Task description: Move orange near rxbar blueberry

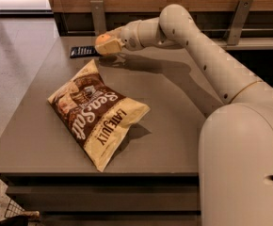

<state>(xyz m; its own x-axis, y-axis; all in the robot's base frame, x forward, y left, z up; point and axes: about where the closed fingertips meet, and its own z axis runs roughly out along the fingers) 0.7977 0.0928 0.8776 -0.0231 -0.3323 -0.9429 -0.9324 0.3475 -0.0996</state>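
Observation:
My gripper [105,45] is at the far left of the table, just right of the rxbar blueberry [83,52], a small flat dark wrapper lying near the back left edge. The gripper is shut on the orange [103,38], of which only a small orange patch shows between the cream fingers. The orange is held low over the table, close to the bar.
A large brown-and-cream chip bag [96,112] lies in the middle of the grey table [174,126]. My arm [197,46] reaches across from the right, its base filling the lower right. A wooden wall with metal brackets [98,15] runs behind the table.

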